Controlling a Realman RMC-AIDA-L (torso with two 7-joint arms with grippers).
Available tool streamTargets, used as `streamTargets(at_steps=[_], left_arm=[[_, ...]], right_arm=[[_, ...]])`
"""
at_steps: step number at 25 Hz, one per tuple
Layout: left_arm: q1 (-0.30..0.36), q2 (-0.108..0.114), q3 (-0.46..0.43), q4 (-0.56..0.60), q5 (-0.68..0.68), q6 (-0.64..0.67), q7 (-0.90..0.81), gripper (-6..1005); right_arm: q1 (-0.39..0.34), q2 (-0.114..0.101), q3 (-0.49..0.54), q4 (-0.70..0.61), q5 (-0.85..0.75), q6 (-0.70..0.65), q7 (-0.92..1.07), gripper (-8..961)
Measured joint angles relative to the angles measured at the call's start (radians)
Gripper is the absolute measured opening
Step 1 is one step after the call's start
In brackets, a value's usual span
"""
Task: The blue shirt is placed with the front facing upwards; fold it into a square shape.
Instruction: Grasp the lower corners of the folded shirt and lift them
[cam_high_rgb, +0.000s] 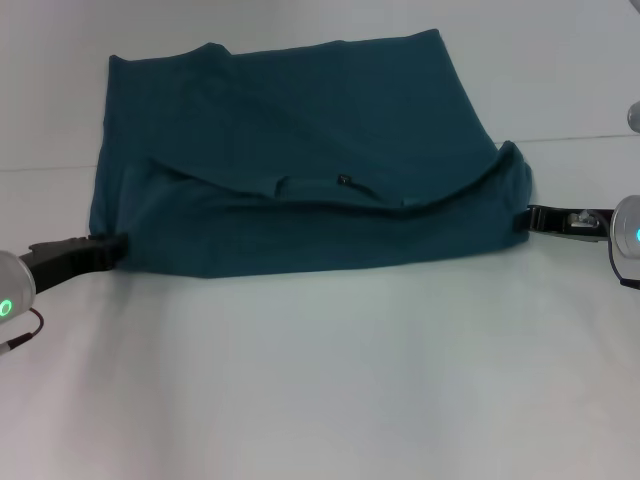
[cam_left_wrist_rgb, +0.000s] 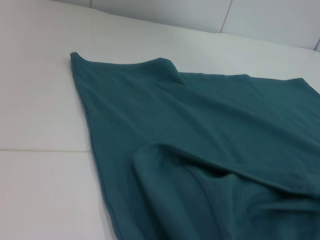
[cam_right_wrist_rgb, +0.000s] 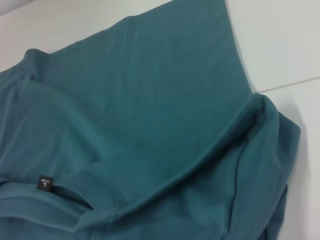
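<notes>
On the white table (cam_high_rgb: 320, 400), filling the middle and far part of the head view, lies the blue shirt (cam_high_rgb: 300, 130), spread flat with its near portion turned back over itself. That fold makes a thick band (cam_high_rgb: 330, 235) running side to side, and the collar (cam_high_rgb: 300, 190) with its small dark label (cam_high_rgb: 343, 181) sits along the band's upper edge. The print is not visible, so the printed side appears to be tucked inside or underneath; I cannot tell which.

Left gripper (cam_high_rgb: 112, 246) sits low on the table at the band's left end, its dark tip touching the cloth. Right gripper (cam_high_rgb: 530, 217) sits at the band's right end, tip against the raised corner there. Cloth hides the left tip, so I cannot tell whether that claw is spread, pressed together or pinching fabric; the right claw is nearly shut, most likely pinching fabric. Neither wrist view shows fingers.

Judgement: the two arms are placed at opposite ends of the folded edge so the band can be carried evenly, keeping it straight. The right corner stands up in a soft ridge (cam_right_wrist_rgb: 260, 112), which suggests it is lifted or bunched there; the left end lies flatter.

Label in the right wrist view (cam_right_wrist_rgb: 45, 182) reads as a small black tag on the collar.

Containers: none in view; nothing is held in anything.
</notes>
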Motion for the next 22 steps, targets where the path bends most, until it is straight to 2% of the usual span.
streamTargets(at_steps=[5, 15, 22], left_arm=[[-0.005, -0.001, 0.012, -0.016, 0.007, -0.002, 0.003, 269], [-0.008, -0.004, 0.048, -0.021, 0.009, -0.001, 0.008, 739], [-0.006, -0.007, 0.079, -0.015, 0.01, -0.003, 0.009, 761]], right_arm=[[0.001, 0.0, 0.0, 0.0, 0.0, -0.001, 0.0, 21], [0.001, 0.0, 0.0, 0.0, 0.0, -0.002, -0.002, 20], [0.001, 0.001, 0.0, 0.0, 0.0, -0.002, -0.003, 20]])
